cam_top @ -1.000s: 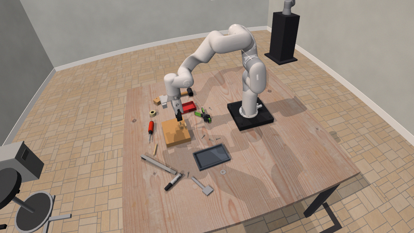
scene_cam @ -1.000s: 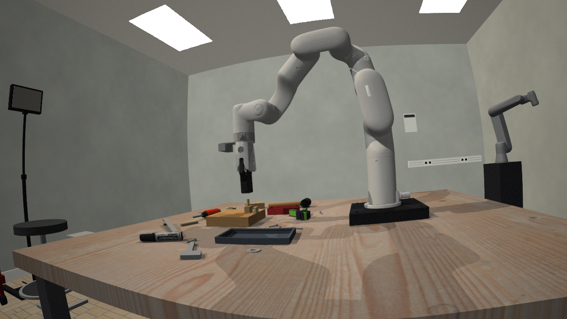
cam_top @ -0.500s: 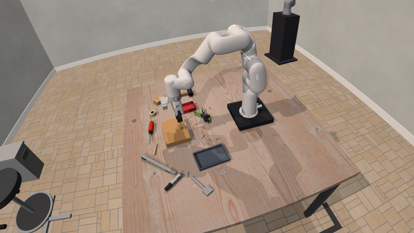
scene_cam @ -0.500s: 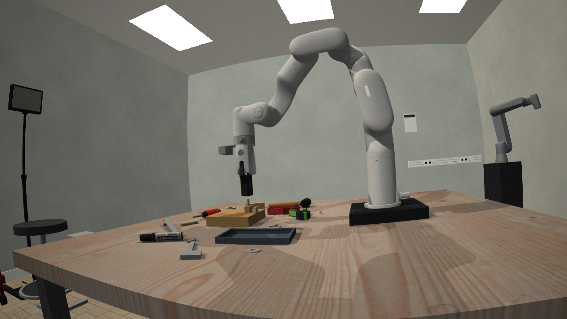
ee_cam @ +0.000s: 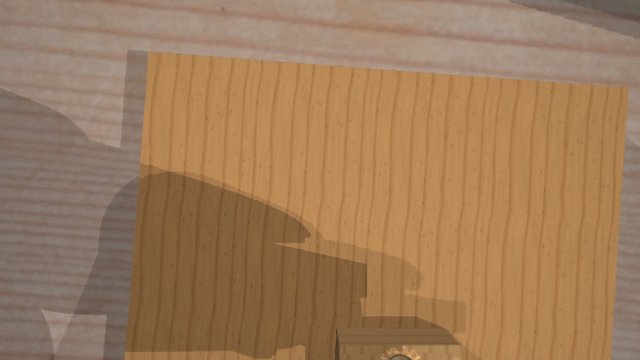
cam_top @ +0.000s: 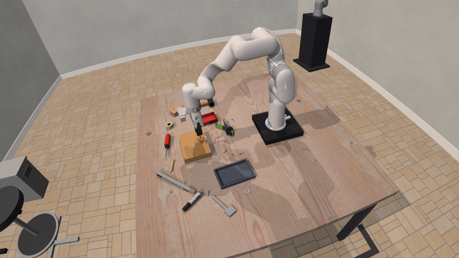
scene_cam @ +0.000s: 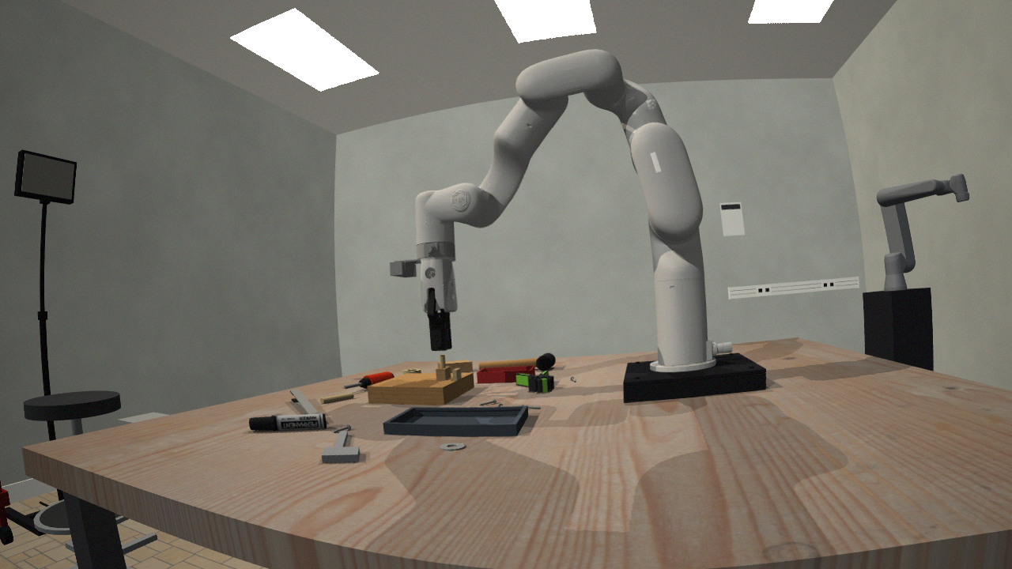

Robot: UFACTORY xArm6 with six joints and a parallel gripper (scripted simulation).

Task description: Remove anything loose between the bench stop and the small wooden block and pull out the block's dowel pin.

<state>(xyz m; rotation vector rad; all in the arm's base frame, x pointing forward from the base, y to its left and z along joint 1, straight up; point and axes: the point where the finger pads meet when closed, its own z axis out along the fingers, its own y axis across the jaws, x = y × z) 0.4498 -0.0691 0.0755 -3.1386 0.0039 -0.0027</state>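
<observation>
The orange bench board (cam_top: pixel 195 147) lies left of the table's middle; it also shows in the exterior view (scene_cam: pixel 421 387) and fills the wrist view (ee_cam: pixel 380 210). The small wooden block (cam_top: pixel 202 139) sits near the board's far right corner with its dowel pin (scene_cam: pixel 442 360) standing upright in it. A low wooden stop (scene_cam: pixel 459 369) is right beside the block. I cannot tell whether anything lies between them. The block's top edge (ee_cam: pixel 395 342) shows at the wrist view's bottom. My gripper (scene_cam: pixel 439 345) hangs just above the pin, fingers a narrow gap apart and empty. The green spring clamp (cam_top: pixel 225 127) lies on the table, off the board.
A red tray (cam_top: pixel 209 118) and a mallet (cam_top: pixel 208 103) lie behind the board. A red screwdriver (cam_top: pixel 167 141) and tape roll (cam_top: pixel 169 125) lie to its left. A dark tray (cam_top: pixel 234 173), loose screws (cam_top: pixel 232 153), a ruler (cam_top: pixel 175 181) and a marker (cam_top: pixel 192 201) lie nearer the front.
</observation>
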